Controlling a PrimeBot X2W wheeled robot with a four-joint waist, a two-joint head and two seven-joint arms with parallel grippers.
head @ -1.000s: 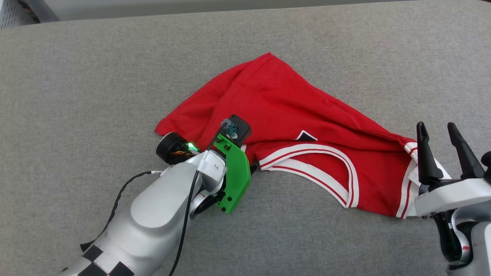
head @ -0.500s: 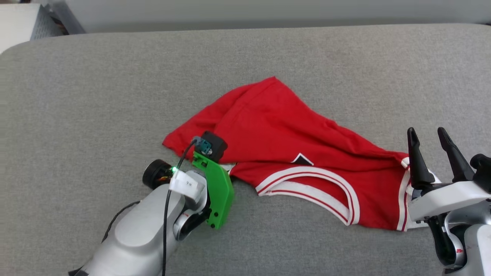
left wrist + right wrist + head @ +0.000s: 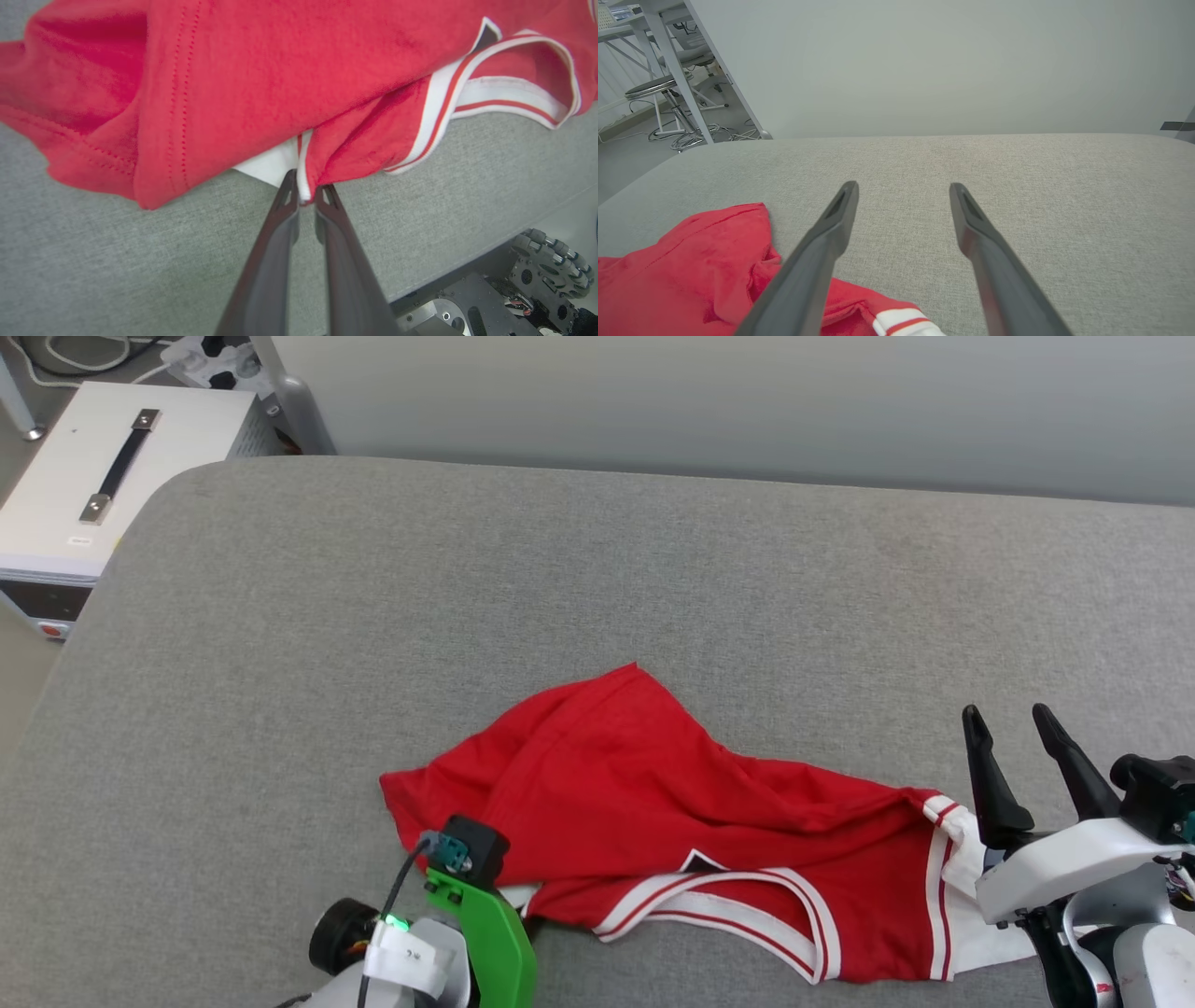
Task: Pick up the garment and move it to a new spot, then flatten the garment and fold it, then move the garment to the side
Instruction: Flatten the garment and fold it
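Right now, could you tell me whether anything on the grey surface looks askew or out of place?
Only the garment: it lies crumpled, folded over itself with its striped trim twisted. The left gripper is shut on a white-trimmed edge; the right gripper is open.

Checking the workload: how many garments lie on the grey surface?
1. The garment lies crumpled near the front edge of the grey surface, its trim pinched by the left gripper. Folds could hide another.

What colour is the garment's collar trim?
The collar trim is white with a red stripe; left wrist view.

Left tool (image 3: pixel 306 192) tight on garment (image 3: pixel 280 70) trim
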